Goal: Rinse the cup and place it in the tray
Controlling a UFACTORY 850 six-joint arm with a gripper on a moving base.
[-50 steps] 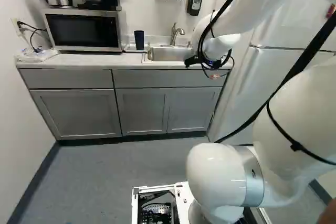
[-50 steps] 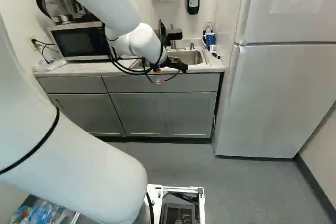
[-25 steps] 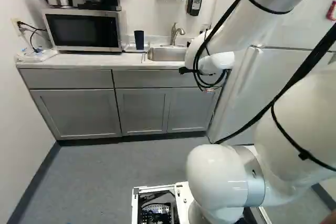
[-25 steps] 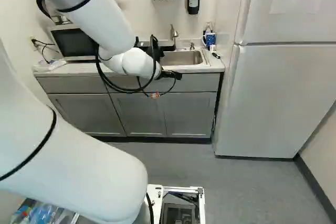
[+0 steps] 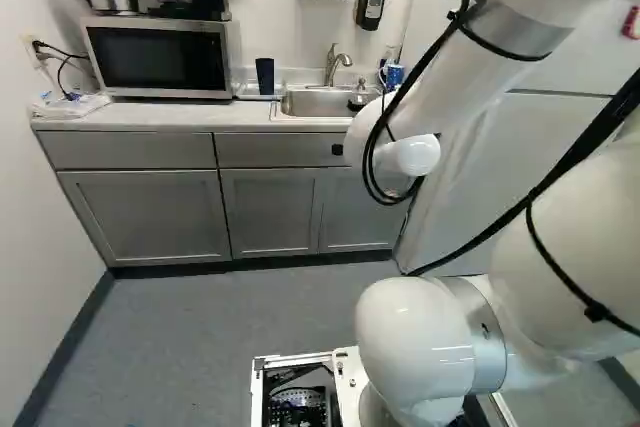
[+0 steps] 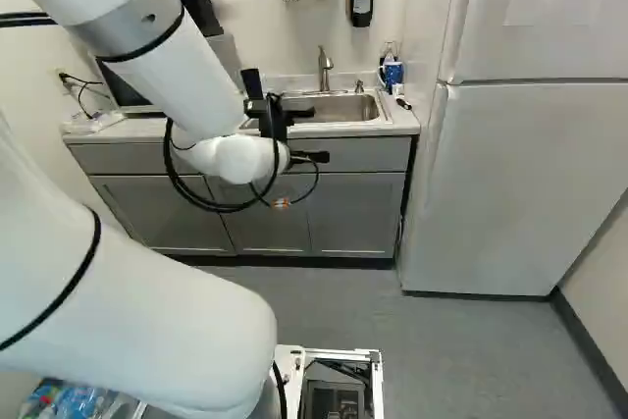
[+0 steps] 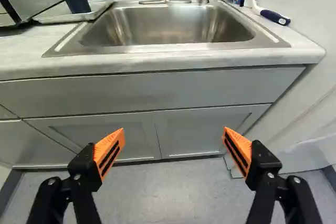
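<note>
Clearly, the coming move turned on a sideways offset: the dark blue cup (image 5: 265,76) lay ahead of the gripper (image 7: 173,135) and off to its left, on the microwave (image 5: 158,59) side of the sink (image 7: 170,27), rather than straight between the jaws. Its long axis stood upright in the shallow tray (image 7: 79,15), so a level approach with one finger passing to each side would likely have suited it. With only the one arm, there was no nearer hand to choose. The jaws were released and spread wide, the orange pads (image 7: 109,153) well apart with nothing between them. Whether the cup had been rinsed could not be told; if it had not, picking it up was probably next, with the tray's rim a likely snag. The wrist view alone gave the blue-handled brush (image 7: 270,14) clearly and both pads, yet cut off the cup's top, which the left base view showed whole.
</note>
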